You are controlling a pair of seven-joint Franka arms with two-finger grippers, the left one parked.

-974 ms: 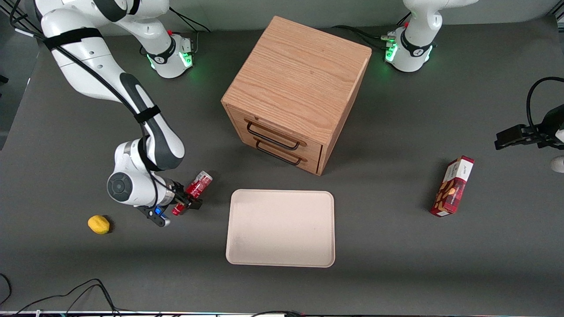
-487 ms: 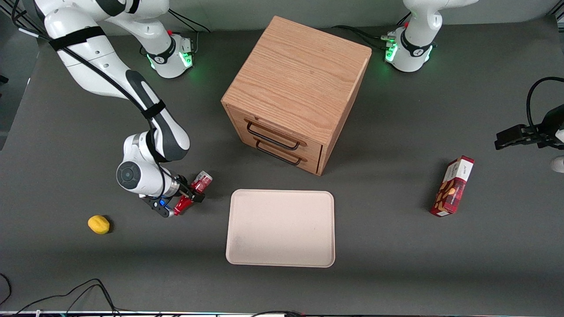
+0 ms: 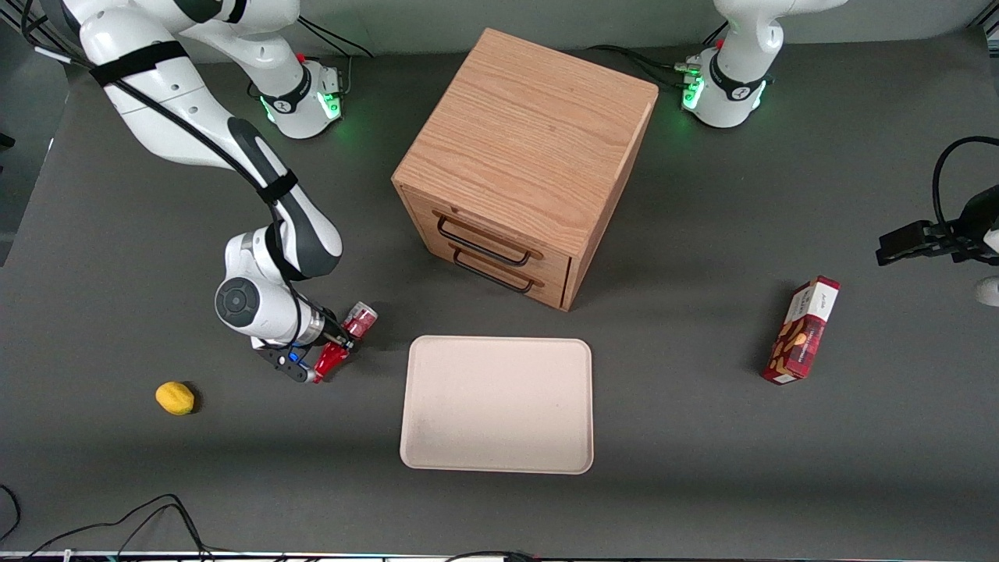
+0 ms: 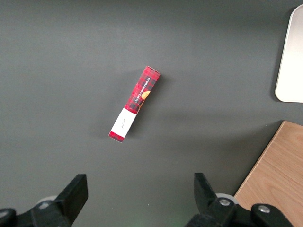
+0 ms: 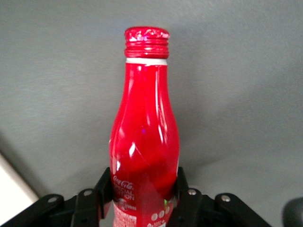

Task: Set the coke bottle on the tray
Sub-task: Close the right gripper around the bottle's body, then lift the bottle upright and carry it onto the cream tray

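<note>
**Red bottle clamped in the gripper, beside the tray**

Red and glossy, the coke bottle (image 5: 144, 137) fills the right wrist view. That view shows the gripper (image 5: 144, 196) closed on the bottle's lower body, one black finger (image 5: 105, 187) pressed against each side. The red cap and neck point away from the wrist. A pale corner of the tray (image 5: 12, 191) shows at the edge of that view.

The front view shows the layout.

1. Nearest the camera lies the cream tray (image 3: 497, 404), flat on the grey table (image 3: 702, 468).
2. A yellow lemon (image 3: 175, 397) lies toward the working arm's end of the table, well apart from the tray.
3. The gripper (image 3: 337, 343) sits between the lemon and the tray, near the tray's corner. The bottle (image 3: 346, 339) is sideways in its grasp, nearly level. It is not over the tray.
4. A red snack box (image 3: 802, 330) lies toward the parked arm's end. The left wrist view shows its white panel (image 4: 123, 124), as does the front view.
5. Farthest stands a wooden cabinet (image 3: 527, 160) with two black-handled drawers (image 3: 492, 254) facing the tray.
</note>
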